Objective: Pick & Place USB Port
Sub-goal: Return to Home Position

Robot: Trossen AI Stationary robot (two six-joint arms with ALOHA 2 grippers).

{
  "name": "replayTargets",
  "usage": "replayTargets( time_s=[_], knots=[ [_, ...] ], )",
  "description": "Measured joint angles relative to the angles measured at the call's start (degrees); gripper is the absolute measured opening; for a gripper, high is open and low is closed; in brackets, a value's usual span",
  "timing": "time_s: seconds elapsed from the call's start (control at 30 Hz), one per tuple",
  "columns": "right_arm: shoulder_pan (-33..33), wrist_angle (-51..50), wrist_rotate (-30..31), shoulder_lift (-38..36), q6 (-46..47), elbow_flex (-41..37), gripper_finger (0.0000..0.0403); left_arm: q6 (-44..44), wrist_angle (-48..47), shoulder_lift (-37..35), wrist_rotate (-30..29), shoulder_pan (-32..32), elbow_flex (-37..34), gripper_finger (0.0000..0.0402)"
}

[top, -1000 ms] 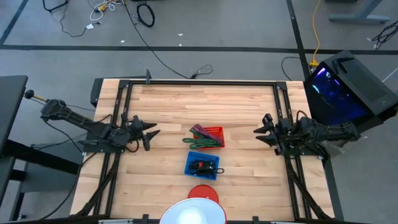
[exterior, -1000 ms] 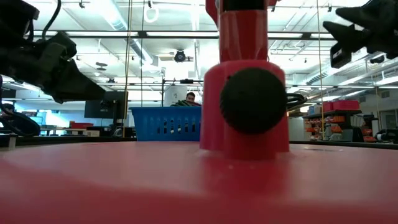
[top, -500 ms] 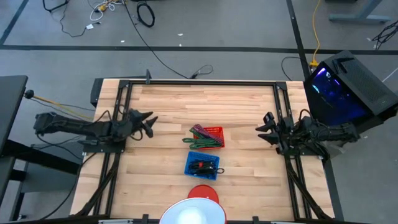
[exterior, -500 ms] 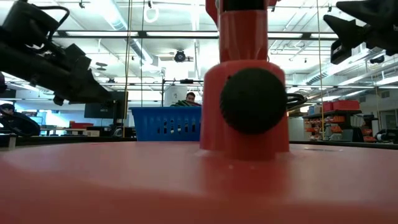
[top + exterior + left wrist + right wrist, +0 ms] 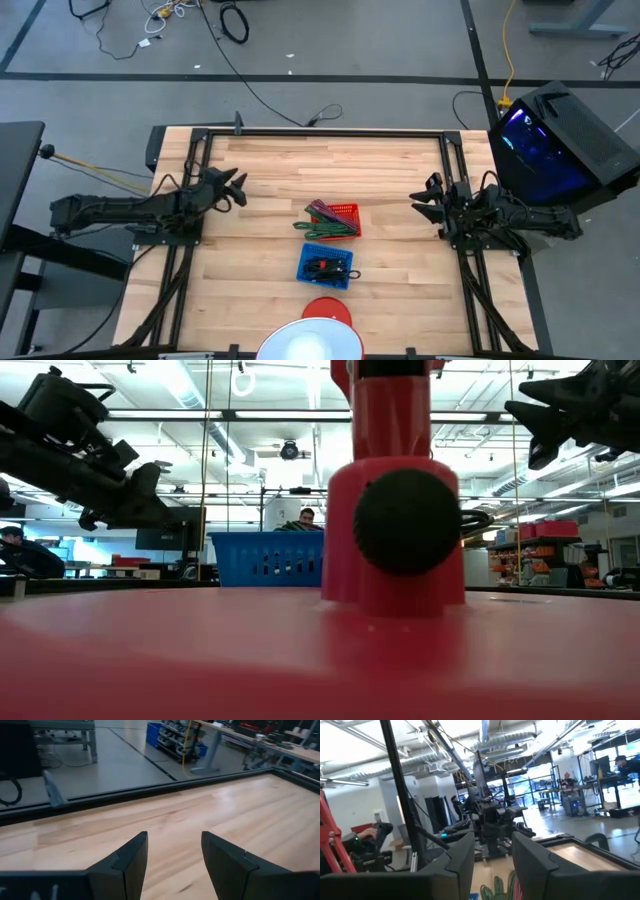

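Note:
A small red basket [image 5: 342, 217] at the table's middle holds green cable and a bundle of purple cable. Just nearer stands a blue basket [image 5: 326, 264] with black cables in it; it also shows in the low view [image 5: 265, 558]. Which piece is the USB port, I cannot tell. My left gripper [image 5: 238, 187] hovers open over bare wood at the table's left, well away from both baskets; its wrist view shows only wood between the fingers [image 5: 174, 837]. My right gripper [image 5: 418, 197] stands open at the table's right and points slightly upward [image 5: 493, 837].
A red stand [image 5: 325, 309] with a white dome sits at the near edge and fills most of the low view [image 5: 395, 510]. A black frame rail [image 5: 320, 133] runs along the far edge. Bare wood lies between each gripper and the baskets.
My left gripper has swung toward the table's far edge, staying open and level over the wood. My right gripper has turned a little toward the far edge. The baskets have not moved.

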Motion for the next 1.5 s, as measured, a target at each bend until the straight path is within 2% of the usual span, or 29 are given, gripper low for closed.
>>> replayTargets(
  time_s=[0.27,0.43,0.5,0.63,0.97,1.1,1.3,1.37,1.5],
  knots=[
    [0.0,-0.4,0.5,0.2,-1.2,0.0,0.0133,0.0,0.1,0.0,0.0,2.4,0.0,0.0190],
    [0.0,-8.6,-0.9,0.2,-18.1,0.0,0.0133,0.0,0.1,-0.1,0.0,2.4,0.0,0.0190],
    [0.0,-11.4,-3.3,0.2,-20.9,-0.1,0.0133,0.0,0.1,-0.1,0.0,2.4,0.0,0.0190],
    [0.1,-13.7,-6.7,0.3,-18.0,-0.1,0.0133,0.0,0.1,0.0,0.0,2.4,0.0,0.0190],
    [0.1,-13.5,-5.9,0.2,-14.8,-0.1,0.0133,0.0,0.2,-0.2,0.0,2.4,0.0,0.0190],
    [0.1,-13.5,-5.9,0.2,-14.8,-0.1,0.0133,0.0,0.1,-3.7,0.0,2.6,0.0,0.0190],
    [0.1,-13.4,-5.9,0.2,-14.8,-0.1,0.0133,2.9,-0.3,-16.4,0.4,3.6,0.0,0.0190],
    [0.1,-13.4,-5.9,0.2,-14.8,-0.1,0.0133,3.0,-0.6,-20.0,5.1,3.5,0.0,0.0190],
    [0.1,-13.4,-5.9,0.2,-14.8,-0.1,0.0133,4.8,-1.2,-25.1,28.0,3.1,0.0,0.0190]
  ],
)
